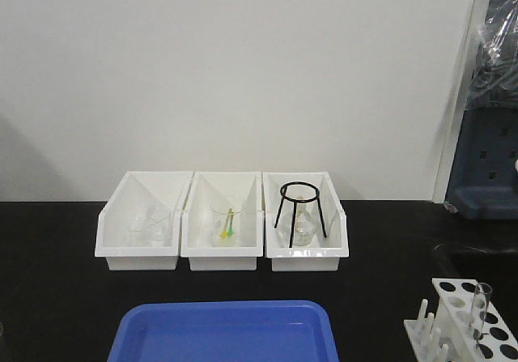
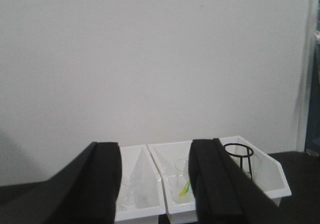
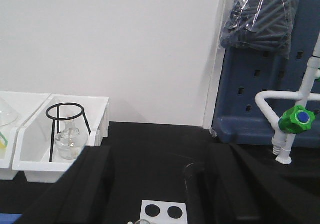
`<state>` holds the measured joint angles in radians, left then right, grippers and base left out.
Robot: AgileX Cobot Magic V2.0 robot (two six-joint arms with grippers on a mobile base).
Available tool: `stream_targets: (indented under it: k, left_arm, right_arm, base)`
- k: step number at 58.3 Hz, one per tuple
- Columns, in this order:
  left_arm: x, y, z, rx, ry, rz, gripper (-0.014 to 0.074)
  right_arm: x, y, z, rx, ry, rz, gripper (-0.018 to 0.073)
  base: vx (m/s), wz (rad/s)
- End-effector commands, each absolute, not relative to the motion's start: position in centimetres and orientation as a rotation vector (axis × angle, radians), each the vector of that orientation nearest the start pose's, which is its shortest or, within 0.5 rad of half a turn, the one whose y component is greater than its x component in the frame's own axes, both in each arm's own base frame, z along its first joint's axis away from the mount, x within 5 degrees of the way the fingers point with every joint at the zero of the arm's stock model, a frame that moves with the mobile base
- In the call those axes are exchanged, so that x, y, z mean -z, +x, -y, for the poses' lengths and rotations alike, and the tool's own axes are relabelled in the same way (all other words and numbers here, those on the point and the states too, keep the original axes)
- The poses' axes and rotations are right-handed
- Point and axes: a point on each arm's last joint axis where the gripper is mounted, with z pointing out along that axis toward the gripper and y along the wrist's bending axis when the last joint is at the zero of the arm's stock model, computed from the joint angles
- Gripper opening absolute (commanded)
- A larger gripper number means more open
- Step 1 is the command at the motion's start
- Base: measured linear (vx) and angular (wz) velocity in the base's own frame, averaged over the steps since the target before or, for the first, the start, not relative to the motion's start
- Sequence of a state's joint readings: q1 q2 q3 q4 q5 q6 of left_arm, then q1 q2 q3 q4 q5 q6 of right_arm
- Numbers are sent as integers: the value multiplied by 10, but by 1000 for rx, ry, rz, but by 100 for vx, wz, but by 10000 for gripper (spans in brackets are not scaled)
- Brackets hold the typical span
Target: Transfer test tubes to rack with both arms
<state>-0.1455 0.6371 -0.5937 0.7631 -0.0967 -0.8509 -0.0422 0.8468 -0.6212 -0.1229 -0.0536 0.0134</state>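
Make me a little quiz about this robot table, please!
1. True or false: the black wire tripod stands in the leftmost white bin.
2. Which colour is the tray at the front? A red, B blue, C yellow
3. What already stands in the rack?

Key:
1. False: it stands in the rightmost bin.
2. B
3. One test tube.

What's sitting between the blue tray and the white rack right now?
Nothing: in the front-facing view only bare black tabletop separates the blue tray from the rack, which holds one test tube.
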Motion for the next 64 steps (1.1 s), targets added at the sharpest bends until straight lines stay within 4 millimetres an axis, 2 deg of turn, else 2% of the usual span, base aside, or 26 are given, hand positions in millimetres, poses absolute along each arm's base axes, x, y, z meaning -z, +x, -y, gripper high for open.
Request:
stream_targets:
  k: [1, 5, 18, 26, 41, 50, 56, 64]
  left_arm:
    - [-378, 122, 21, 308, -15, -1418, 376]
    - [-380, 111, 16, 288, -38, -1414, 320]
    - [-377, 82, 11, 52, 155, -1443, 102]
    - [-356, 68, 10, -45, 264, -1481, -7]
    - [-285, 49, 5, 37, 126, -1437, -6]
    - [-243, 47, 3, 52, 36, -1418, -6]
    - [-216, 54, 2, 96, -37, -1458, -6]
    - [-208, 54, 2, 112, -56, -1529, -6]
  right_arm:
    - [-359, 181, 7, 116, -64, -1534, 470]
    - [-359, 181, 7, 116, -64, -1534, 470]
    - [-359, 181, 7, 116, -64, -1534, 470]
    - [-359, 181, 7, 116, -64, -1534, 470]
    - [-359, 181, 7, 116, -64, -1534, 470]
    - [-359, 181, 7, 116, -64, -1534, 470]
    - [-359, 181, 7, 116, -64, -1536, 470]
    - [-359, 181, 7, 117, -63, -1540, 470]
  base:
    - [0, 0]
    - [0, 0]
    - [0, 0]
    - [0, 0]
    - [0, 0]
    - [0, 0]
    - [0, 0]
    - [0, 0]
